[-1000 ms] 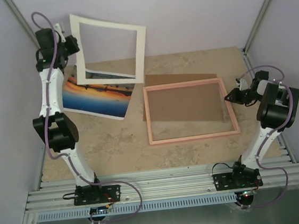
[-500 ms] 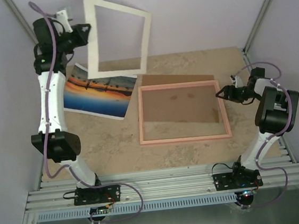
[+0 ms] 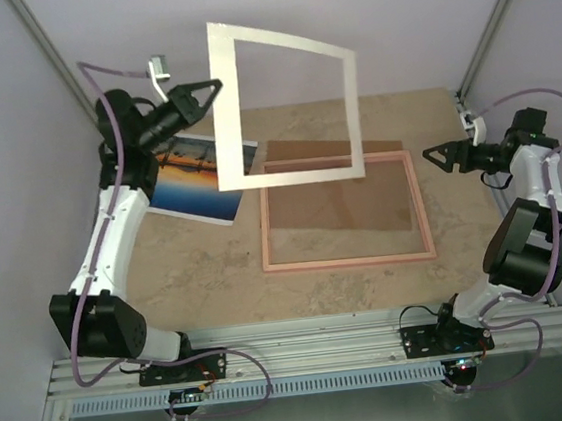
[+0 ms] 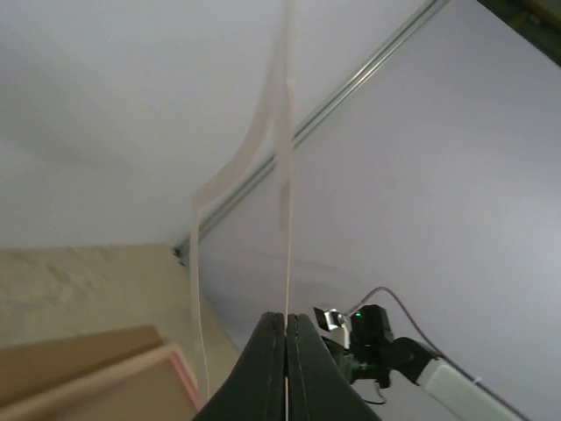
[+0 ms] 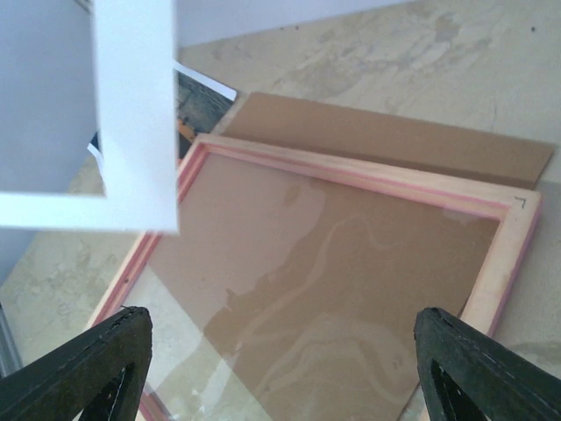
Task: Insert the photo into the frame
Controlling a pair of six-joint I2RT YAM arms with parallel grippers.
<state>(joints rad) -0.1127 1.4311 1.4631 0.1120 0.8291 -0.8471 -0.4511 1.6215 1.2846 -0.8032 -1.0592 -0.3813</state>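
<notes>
**White mat held aloft as photo and frame lie on the worktop**

The left pincer (image 3: 213, 85), raised above the far left of the worktop (image 3: 218, 277), has its fingers pressed together on the left edge of a white mat (image 3: 230, 135). The mat hangs upright in the air, clear of the surface.

The photo (image 3: 192, 180) lies face up at the far left of the worktop, below and just near of that pincer. Its right part is hidden behind the mat. It touches neither pincer.

The pink frame (image 3: 347, 260) lies flat at mid-worktop, to the right of the photo, with a brown board (image 3: 335, 146) showing past its far rail.

The right pincer (image 3: 435, 159) hovers just beyond the frame's right rail, near the far right corner. Its fingers are spread wide and hold nothing. In the right wrist view, the frame's glass fills the gap between the two fingers.
</notes>
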